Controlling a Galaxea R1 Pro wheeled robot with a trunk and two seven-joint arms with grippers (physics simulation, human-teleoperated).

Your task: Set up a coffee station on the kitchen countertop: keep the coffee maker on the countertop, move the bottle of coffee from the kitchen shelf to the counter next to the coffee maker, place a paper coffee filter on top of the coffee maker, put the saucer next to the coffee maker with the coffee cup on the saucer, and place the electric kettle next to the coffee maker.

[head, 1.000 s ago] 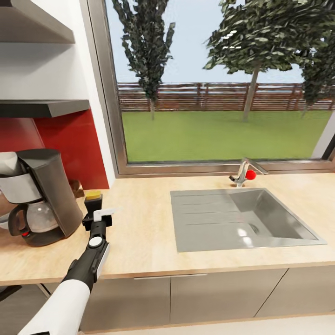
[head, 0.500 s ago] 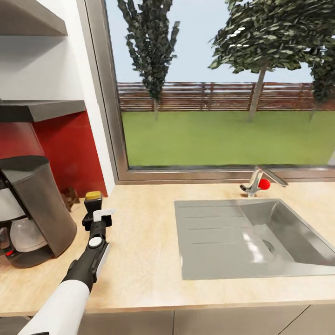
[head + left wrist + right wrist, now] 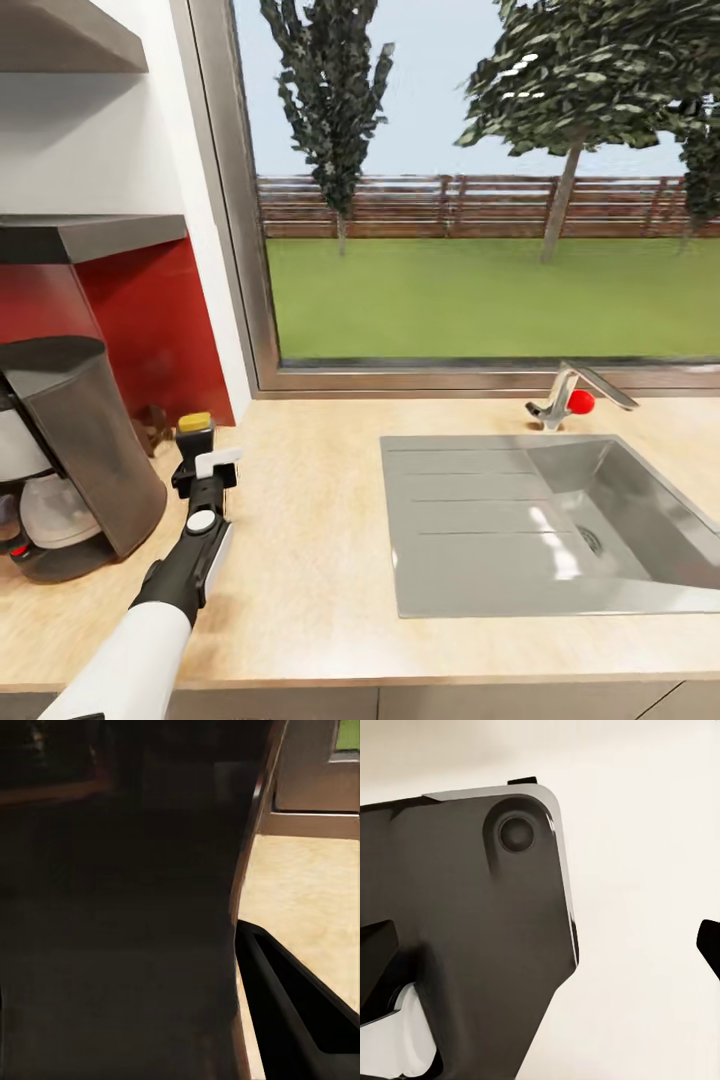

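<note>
The black coffee maker (image 3: 70,450) with its glass carafe stands on the wooden countertop (image 3: 300,520) at the left. Just to its right, my left gripper (image 3: 196,452) is shut on the bottle of coffee (image 3: 194,428), a dark bottle with a yellow cap, held upright low over the counter. In the left wrist view the bottle of coffee (image 3: 120,915) is a dark mass up close, with one of my fingers (image 3: 292,1020) beside it. My right gripper (image 3: 544,952) is open, hanging over a dark part of the robot and pale floor.
A steel sink (image 3: 480,520) with a faucet (image 3: 570,395) lies in the counter at the right, under a wide window. Grey shelves (image 3: 90,235) hang above the coffee maker against a red wall. A small brown object (image 3: 152,425) sits behind the coffee maker.
The whole picture has shifted: the camera moved, so the coffee maker slid left and the sink came closer. The bottle stays in my left gripper beside the coffee maker.
</note>
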